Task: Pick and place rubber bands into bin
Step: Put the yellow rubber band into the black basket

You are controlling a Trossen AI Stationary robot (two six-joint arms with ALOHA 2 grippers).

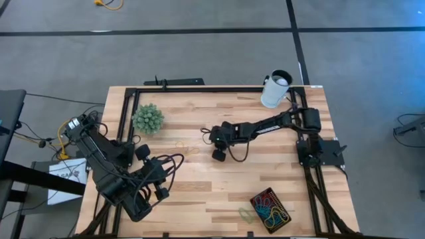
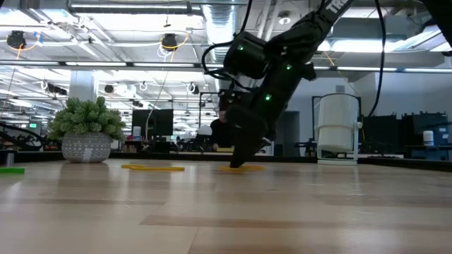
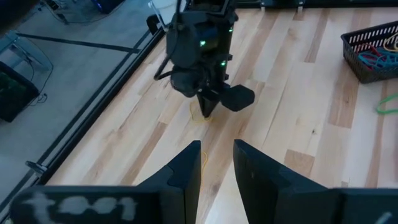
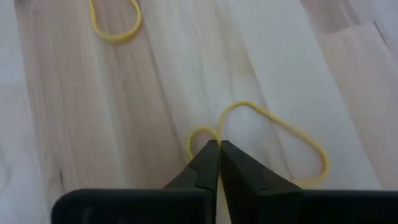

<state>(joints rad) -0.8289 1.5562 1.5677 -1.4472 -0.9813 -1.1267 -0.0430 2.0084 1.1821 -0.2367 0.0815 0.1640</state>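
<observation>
pinched between my right fingertips, close under the wrist camera, is a yellow rubber band; the tips are pressed together on it where it folds, so one small loop bulges on one side of them and a long loop trails off on the other. my right gripper stands tip-down on the wooden table near its middle, touching the boards. a second yellow band lies flat on the wood a little way off, apart from the one i hold. from table height a flat yellow band shows left of my right gripper.

my left gripper waits at the near left side of the table, its two fingers spread with a gap between them and nothing in it, pointing across at my right arm.

the bin, a black ribbed tray, sits at the near right of the table, well apart from both grippers, with a tangle of red, blue, green and yellow bands inside. a green band lies on the wood just beside the bin's left edge. a small potted plant stands at the far left, and a white cup at the far right edge.
</observation>
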